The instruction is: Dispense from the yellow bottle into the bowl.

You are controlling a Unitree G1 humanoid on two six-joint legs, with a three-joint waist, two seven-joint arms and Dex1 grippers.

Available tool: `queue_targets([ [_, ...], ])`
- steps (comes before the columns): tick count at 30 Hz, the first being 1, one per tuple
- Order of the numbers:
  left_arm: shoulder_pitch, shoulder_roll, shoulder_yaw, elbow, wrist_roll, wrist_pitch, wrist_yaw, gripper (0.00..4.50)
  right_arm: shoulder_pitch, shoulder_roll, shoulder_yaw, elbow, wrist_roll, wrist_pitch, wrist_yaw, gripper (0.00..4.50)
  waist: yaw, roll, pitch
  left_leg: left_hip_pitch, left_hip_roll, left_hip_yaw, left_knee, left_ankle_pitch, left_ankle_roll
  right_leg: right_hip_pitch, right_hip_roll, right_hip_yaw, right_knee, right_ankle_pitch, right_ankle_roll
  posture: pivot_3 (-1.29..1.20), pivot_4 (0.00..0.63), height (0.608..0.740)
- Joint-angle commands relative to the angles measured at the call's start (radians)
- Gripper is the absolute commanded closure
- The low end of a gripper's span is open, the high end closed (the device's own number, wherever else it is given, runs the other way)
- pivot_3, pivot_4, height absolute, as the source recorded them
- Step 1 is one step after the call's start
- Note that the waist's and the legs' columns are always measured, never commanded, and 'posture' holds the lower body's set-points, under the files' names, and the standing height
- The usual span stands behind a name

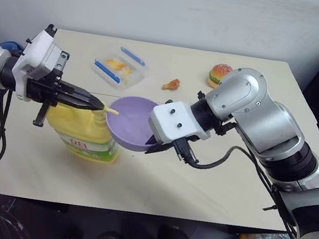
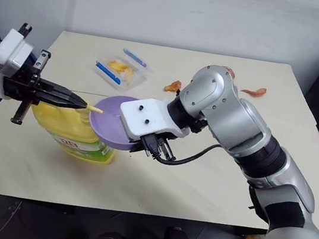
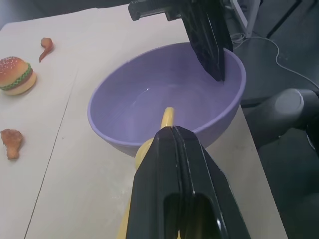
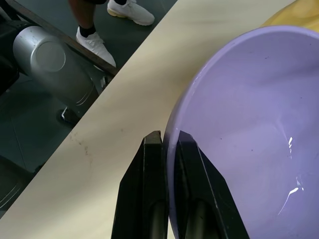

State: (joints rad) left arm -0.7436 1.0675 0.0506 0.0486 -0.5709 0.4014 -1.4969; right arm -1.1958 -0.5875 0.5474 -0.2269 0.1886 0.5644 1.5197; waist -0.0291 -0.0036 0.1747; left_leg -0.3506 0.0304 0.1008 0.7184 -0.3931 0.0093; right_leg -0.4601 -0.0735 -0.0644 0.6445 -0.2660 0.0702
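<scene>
Right tool (image 4: 167, 142): clamped on rim of purple bowl (image 1: 132, 121), held tilted above table (image 1: 209, 187). Left tool (image 1: 98, 105): fingers together, on pump of yellow bottle (image 1: 82, 132), whose spout reaches over bowl rim.

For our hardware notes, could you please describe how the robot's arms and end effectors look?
Both arms are glossy silver with black joint bands and loose black cables. Each wrist ends in a white block carrying the left end effector and right end effector, each with two tapered black fingers.
</scene>
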Motion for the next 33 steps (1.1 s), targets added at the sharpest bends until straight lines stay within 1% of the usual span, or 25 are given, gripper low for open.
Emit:
queue_targets([
  [1, 0.018, -0.017, -0.044, 0.010, 0.026, 0.071, 0.013, 4.48, -0.024, -0.001, -0.032, -0.016, 0.022, -0.022, 0.023, 4.50, 0.000, 0.000, 0.000, 0.000, 0.000, 0.000, 0.000, 0.000, 0.000, 0.000, 0.000, 0.000, 0.000, 0.000, 0.000, 0.00, 0.150, 0.740],
  [4, 0.009, -0.015, -0.039, 0.007, 0.039, 0.088, 0.020, 4.48, -0.023, -0.001, -0.030, -0.017, 0.022, -0.023, 0.026, 4.50, 0.000, 0.000, 0.000, -0.001, 0.000, 0.000, 0.000, 0.000, 0.000, 0.000, 0.000, 0.000, 0.000, 0.000, 0.000, 0.00, 0.150, 0.740],
  [16, 0.090, -0.006, -0.076, -0.023, 0.092, 0.043, 0.006, 4.48, -0.003, -0.012, -0.013, -0.017, 0.005, -0.071, 0.034, 4.50, 0.000, 0.000, 0.000, 0.000, 0.000, 0.000, 0.000, 0.000, 0.000, 0.000, -0.002, 0.000, 0.000, 0.000, 0.000, 0.00, 0.150, 0.740],
  [25, 0.134, -0.013, -0.108, 0.018, 0.142, 0.000, 0.026, 4.48, -0.003, -0.009, -0.007, -0.018, 0.004, -0.073, 0.036, 4.50, 0.000, 0.006, -0.006, 0.001, 0.000, 0.000, 0.000, 0.000, 0.000, 0.001, -0.002, 0.000, 0.000, 0.000, 0.000, 0.00, 0.150, 0.740],
  [28, 0.150, -0.014, -0.114, 0.023, 0.146, -0.005, 0.032, 4.48, -0.005, -0.008, -0.004, -0.015, 0.003, -0.075, 0.034, 4.50, 0.000, 0.007, -0.006, 0.005, 0.000, 0.000, -0.002, 0.000, 0.000, 0.005, -0.002, 0.000, -0.001, 0.000, 0.000, 0.00, 0.150, 0.740],
  [30, 0.157, -0.015, -0.116, 0.027, 0.148, -0.008, 0.034, 4.48, -0.002, -0.010, -0.001, -0.013, 0.001, -0.083, 0.032, 4.50, 0.000, 0.007, -0.008, 0.016, 0.000, 0.000, -0.006, -0.001, 0.001, 0.015, -0.002, 0.000, -0.006, -0.001, -0.001, 0.00, 0.150, 0.740],
  [33, 0.156, -0.019, -0.111, 0.026, 0.140, -0.007, 0.039, 4.48, 0.004, -0.013, 0.000, -0.015, 0.000, -0.087, 0.028, 4.50, 0.000, 0.009, -0.009, 0.018, 0.000, 0.000, -0.006, -0.001, 0.001, 0.016, -0.003, 0.000, -0.008, -0.001, -0.001, 0.00, 0.150, 0.740],
])
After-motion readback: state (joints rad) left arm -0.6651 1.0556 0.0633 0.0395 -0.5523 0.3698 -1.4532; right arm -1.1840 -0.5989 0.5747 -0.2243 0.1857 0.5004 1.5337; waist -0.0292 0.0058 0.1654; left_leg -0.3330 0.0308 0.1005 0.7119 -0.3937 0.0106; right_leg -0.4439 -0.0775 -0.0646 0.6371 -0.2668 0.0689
